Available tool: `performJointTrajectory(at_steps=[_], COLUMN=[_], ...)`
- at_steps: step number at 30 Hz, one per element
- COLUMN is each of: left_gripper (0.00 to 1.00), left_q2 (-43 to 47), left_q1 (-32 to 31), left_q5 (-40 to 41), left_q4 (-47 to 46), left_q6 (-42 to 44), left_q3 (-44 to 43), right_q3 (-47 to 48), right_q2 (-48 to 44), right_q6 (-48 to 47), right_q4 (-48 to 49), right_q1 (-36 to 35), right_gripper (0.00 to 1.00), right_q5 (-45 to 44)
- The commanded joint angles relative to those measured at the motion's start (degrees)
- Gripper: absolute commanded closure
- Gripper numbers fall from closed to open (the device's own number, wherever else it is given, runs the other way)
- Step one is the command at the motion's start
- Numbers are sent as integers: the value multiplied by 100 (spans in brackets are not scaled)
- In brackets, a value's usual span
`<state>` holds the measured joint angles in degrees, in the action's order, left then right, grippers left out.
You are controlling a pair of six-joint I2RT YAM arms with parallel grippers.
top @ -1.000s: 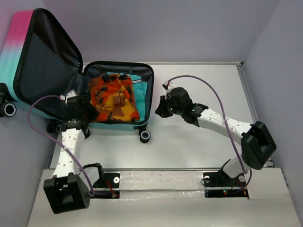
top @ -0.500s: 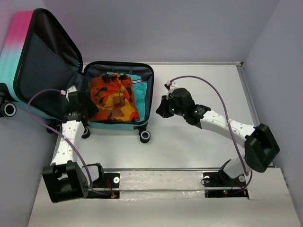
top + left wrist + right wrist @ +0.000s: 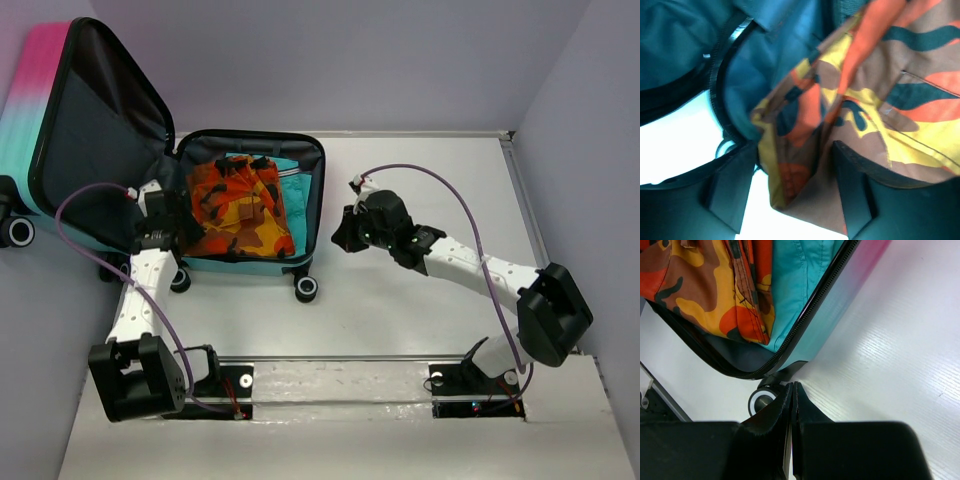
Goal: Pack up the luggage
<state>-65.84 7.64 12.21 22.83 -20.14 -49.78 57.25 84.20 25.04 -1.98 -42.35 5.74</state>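
Observation:
The luggage (image 3: 60,110) lies open at the far left, its pink-to-teal lid upright and its base flat on the table. An orange camouflage garment (image 3: 238,205) and a teal garment (image 3: 297,187) lie in the base. My left gripper (image 3: 183,228) is at the base's left edge; in the left wrist view (image 3: 792,200) it is open with a corner of the camouflage garment (image 3: 880,100) between the fingers. My right gripper (image 3: 340,232) is shut and empty just right of the base, over the table (image 3: 792,390). The right wrist view shows the shell (image 3: 840,305).
A black wheel (image 3: 760,400) of the luggage sits just ahead of my right gripper, also seen from above (image 3: 307,288). Grey walls close in the white table on the left, back and right. A purple cable loops off each arm.
My left gripper has moved a little farther in along the base's left edge. My right gripper has shifted only slightly and stays shut.

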Motion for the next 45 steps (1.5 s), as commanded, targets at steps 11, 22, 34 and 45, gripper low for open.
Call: performJointTrajectory(at_steps=[11, 22, 34, 45], left_gripper=[75, 94, 94, 75], left_q2=[-34, -753, -1186, -1413], left_q1=[-43, -43, 27, 27], left_q5=[-1528, -1388, -465, -182], left_q4=[81, -769, -2142, -1351], left_q6=[-78, 19, 257, 107], left_q3=[-717, -876, -226, -190], right_q3=[31, -65, 276, 3245], right_q2=[289, 475, 184, 2555], right_q6=[-87, -51, -350, -324], right_q4=[558, 848, 805, 331], right_q1=[-10, -10, -10, -10], right_gripper=[90, 72, 41, 6], right_q5=[199, 463, 516, 1236])
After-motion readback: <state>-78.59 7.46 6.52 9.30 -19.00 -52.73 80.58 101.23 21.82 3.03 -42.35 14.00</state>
